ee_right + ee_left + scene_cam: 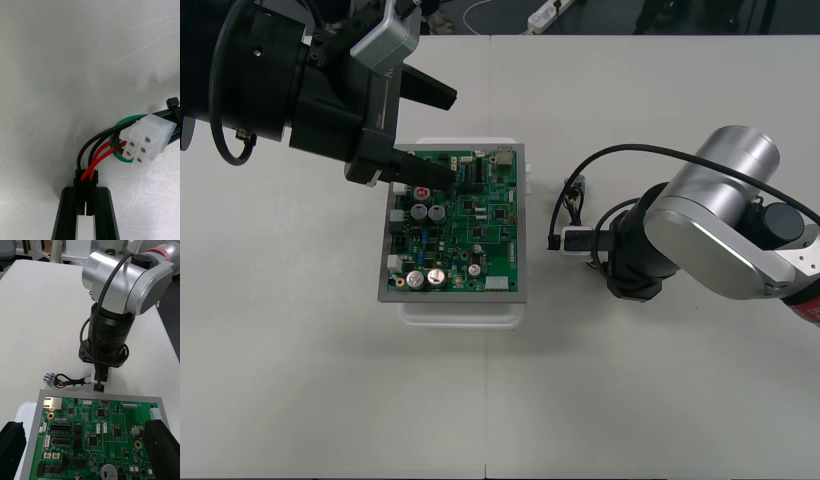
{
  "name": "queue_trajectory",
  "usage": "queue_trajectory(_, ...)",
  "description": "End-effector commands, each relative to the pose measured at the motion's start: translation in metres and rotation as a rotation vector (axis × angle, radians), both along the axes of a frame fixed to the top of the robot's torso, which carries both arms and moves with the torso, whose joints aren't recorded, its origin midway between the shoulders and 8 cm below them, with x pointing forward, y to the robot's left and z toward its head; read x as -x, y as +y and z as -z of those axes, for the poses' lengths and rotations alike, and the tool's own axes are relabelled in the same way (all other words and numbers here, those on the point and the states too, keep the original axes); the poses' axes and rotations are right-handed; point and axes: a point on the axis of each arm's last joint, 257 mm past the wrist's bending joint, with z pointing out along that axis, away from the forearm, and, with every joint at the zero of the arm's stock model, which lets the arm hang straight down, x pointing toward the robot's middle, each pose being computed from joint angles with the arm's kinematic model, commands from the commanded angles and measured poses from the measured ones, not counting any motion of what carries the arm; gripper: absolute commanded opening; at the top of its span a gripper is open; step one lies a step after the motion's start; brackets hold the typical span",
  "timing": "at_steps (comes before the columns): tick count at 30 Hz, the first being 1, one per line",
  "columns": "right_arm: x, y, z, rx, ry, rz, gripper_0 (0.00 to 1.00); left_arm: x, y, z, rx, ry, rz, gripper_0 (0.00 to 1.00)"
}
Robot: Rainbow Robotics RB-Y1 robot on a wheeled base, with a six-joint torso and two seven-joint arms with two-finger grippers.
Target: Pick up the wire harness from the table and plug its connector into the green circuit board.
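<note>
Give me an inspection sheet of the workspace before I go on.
Surface: plain light table.
Job's things: green circuit board on white base; harness on the table to its right, not plugged in.
Clutter: nothing seen.
Grippers: left gripper over the board's far edge, jaws open; right gripper low at the table, jaws shut on the plug.
Cables: black cable loops along the right arm.
Surroundings: dark floor with a power strip beyond the table.

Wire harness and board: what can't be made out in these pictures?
Front view: the right arm covers its jaws and the black plug they grip.
Right wrist view: past the white connector the wire harness runs off the frame edge, cutting off its far end.
Front view: the left gripper covers the green circuit board's far-left corner.
</note>
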Motion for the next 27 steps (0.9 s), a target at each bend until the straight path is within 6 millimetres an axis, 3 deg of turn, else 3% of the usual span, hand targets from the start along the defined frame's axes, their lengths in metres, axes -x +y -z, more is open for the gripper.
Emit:
queue_trajectory(1, -0.011, -0.013, -0.020, 0.011, -0.037, 0.025, 0.00, 0.004, -0.021, -0.028, 0.038, -0.108, 0.053, 0.92)
queue_trajectory(19, -0.008, -0.046, -0.039, 0.010, -0.019, 0.038, 0.00, 0.004, -0.021, -0.028, 0.038, -0.108, 0.053, 0.92)
queue_trajectory(27, -0.007, -0.037, -0.056, -0.052, -0.022, 0.029, 0.00, 0.004, -0.021, -0.028, 0.038, -0.108, 0.053, 0.91)
